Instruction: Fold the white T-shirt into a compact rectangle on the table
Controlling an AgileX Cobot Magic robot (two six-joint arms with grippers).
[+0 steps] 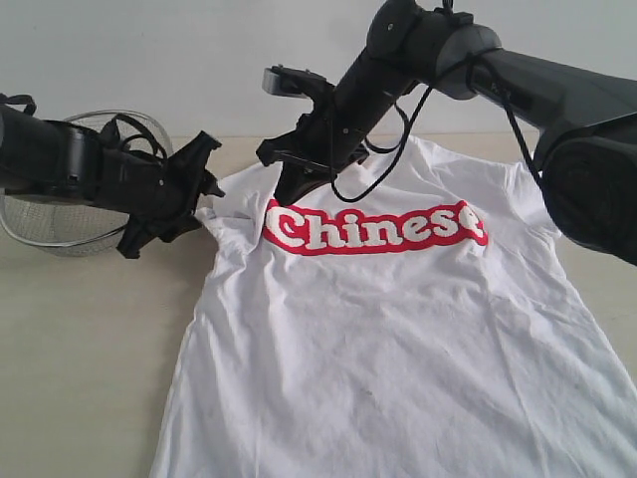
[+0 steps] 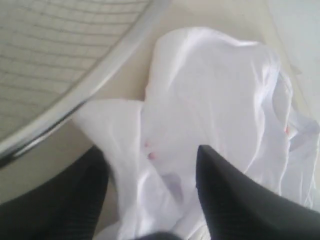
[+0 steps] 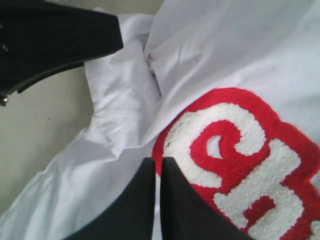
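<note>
The pale beige table (image 1: 80,378) runs bare along the near left. The white T-shirt (image 1: 398,339) lies spread on it, front up and wrinkled, its hem nearest. Farther up, red-edged lettering (image 1: 373,229) crosses the chest. At the sleeve, the left gripper (image 1: 206,189) has its jaws apart with bunched cloth between them. Beside the first letter, the right gripper (image 1: 289,189) has its jaws pressed together. A wire-mesh bowl (image 1: 50,224) sits behind, before a plain pale wall (image 1: 149,60).
</note>
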